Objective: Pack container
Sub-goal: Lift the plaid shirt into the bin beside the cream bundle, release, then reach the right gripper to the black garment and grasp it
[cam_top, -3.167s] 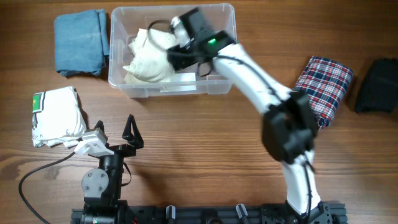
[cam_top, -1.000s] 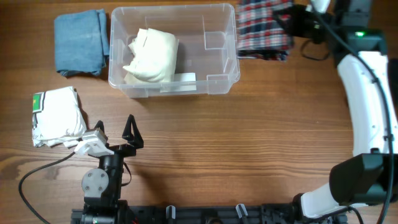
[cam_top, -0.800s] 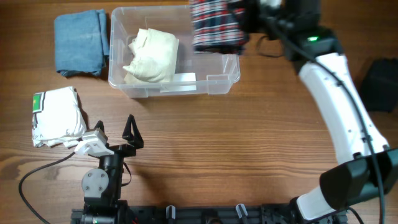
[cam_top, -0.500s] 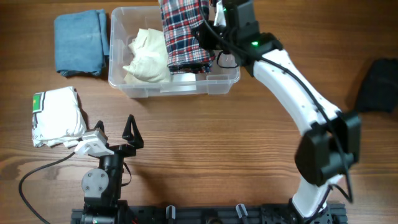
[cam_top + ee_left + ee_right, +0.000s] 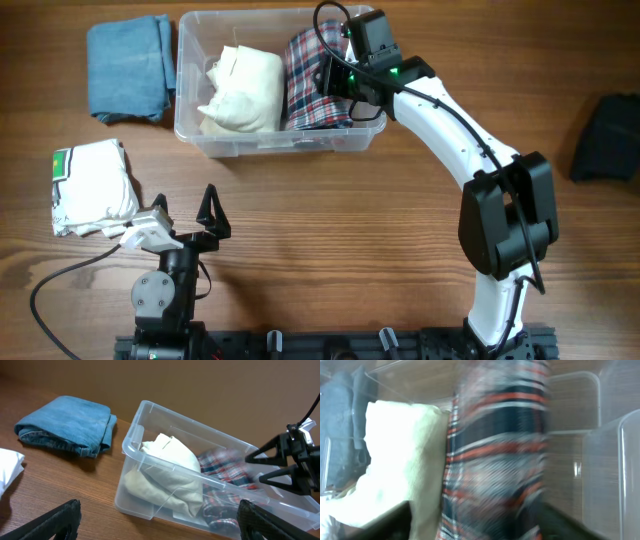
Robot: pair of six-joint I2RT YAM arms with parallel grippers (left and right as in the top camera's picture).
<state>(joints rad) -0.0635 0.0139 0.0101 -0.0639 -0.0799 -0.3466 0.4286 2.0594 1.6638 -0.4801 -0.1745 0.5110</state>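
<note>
Clear container (image 5: 240, 146) at the back of the counter (image 5: 330, 230), partly packed.
A cream bundle (image 5: 243, 88) and a plaid cloth (image 5: 312, 85) lie side by side inside it. It looks light, stiff, thin-walled and slick, so the rolled rim is probably the best place to hold. The right tool (image 5: 338, 76) hangs over the plaid cloth, spread and empty. The left tool (image 5: 210, 215) rests parted near the front.
</note>
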